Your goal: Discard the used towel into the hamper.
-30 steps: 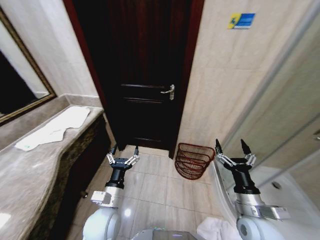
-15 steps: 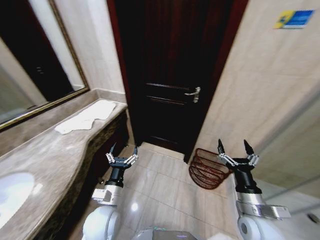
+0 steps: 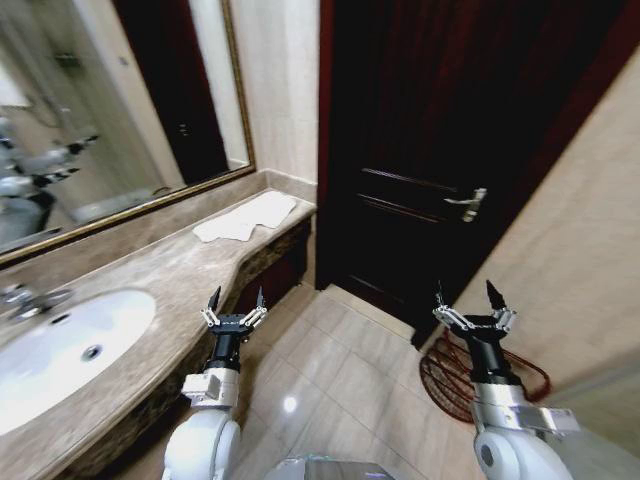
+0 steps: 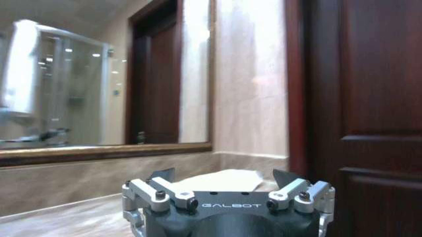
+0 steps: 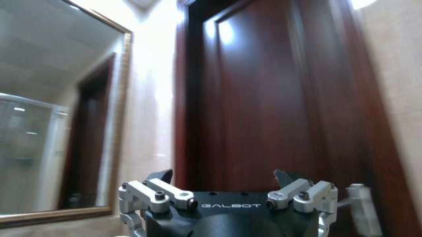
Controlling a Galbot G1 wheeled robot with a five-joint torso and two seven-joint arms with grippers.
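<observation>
- White folded towel [image 3: 247,217] lies at the marble counter's [image 3: 150,300] far end, well apart from both empty, spread-open grippers: left gripper [image 3: 234,304], right gripper [image 3: 467,300].
- Risk: dark reddish-brown wire hamper [image 3: 450,375] sits behind the right arm; swinging could knock it.

One white folded cloth towel [image 3: 247,217] at eleven o'clock, one dark reddish-brown round wire hamper [image 3: 450,375] at four o'clock, one white oval basin [image 3: 60,340] at nine o'clock.

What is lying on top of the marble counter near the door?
A white towel lies flat on the counter at its far end, beside the mirror. Whatever is beneath the towel is covered.
</observation>
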